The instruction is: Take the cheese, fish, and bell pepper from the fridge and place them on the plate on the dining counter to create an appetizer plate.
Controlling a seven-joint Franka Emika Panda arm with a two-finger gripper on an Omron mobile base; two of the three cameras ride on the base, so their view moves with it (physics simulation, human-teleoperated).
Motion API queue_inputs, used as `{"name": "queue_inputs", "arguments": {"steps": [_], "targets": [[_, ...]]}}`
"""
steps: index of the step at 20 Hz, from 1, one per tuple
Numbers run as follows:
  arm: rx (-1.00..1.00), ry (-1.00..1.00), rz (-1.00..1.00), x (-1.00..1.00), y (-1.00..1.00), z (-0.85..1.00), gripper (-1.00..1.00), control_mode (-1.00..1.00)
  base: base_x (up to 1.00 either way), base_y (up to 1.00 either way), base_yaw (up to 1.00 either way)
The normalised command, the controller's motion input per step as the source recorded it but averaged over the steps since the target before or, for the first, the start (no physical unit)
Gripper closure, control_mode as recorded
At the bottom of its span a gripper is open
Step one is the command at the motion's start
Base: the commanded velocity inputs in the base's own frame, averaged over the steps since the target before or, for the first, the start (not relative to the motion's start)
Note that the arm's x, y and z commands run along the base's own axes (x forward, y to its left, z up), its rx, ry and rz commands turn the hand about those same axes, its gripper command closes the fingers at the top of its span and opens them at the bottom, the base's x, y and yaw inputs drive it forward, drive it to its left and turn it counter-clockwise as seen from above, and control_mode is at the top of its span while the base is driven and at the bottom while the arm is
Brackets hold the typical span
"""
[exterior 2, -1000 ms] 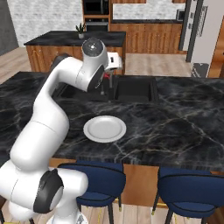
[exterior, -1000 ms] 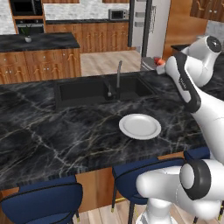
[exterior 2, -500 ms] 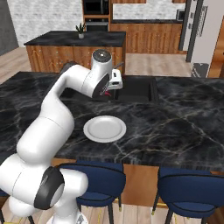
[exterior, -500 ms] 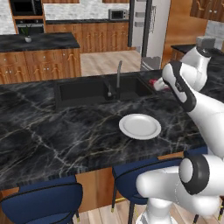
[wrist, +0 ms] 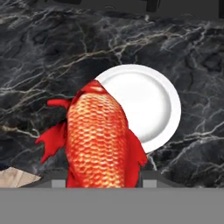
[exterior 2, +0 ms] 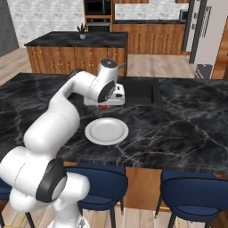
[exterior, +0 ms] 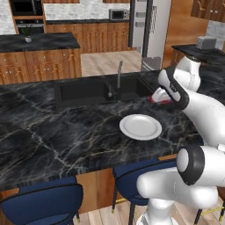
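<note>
- Our gripper (wrist: 98,181) is clamped on the fish (wrist: 97,140), above the surface, just short of the plate (wrist: 153,105).
- We should centre it over the plate, lower, then release.

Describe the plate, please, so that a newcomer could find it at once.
Start at the long black marble dining counter with the sunken sink. Nearer the blue stools than the sink lies the plate, round, flat, plain white and bare, the one pale thing on the dark top.
</note>
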Motion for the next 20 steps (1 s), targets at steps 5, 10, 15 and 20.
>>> {"name": "queue_inputs", "arguments": {"steps": [5, 10, 15, 20], "targets": [[0.00, 0.00, 0.00, 0.10, 0.00, -0.68, 1.00, -1.00, 0.00, 0.00, 0.00], [0.00, 0.02, 0.00, 0.20, 0.00, -1.00, 1.00, -1.00, 0.00, 0.00, 0.00], [0.00, 0.02, 0.00, 0.28, 0.00, -0.77, 1.00, -1.00, 0.00, 0.00, 0.00], [0.04, 0.04, 0.00, 0.59, -0.10, -0.47, 1.00, -1.00, 0.00, 0.00, 0.00]]}}
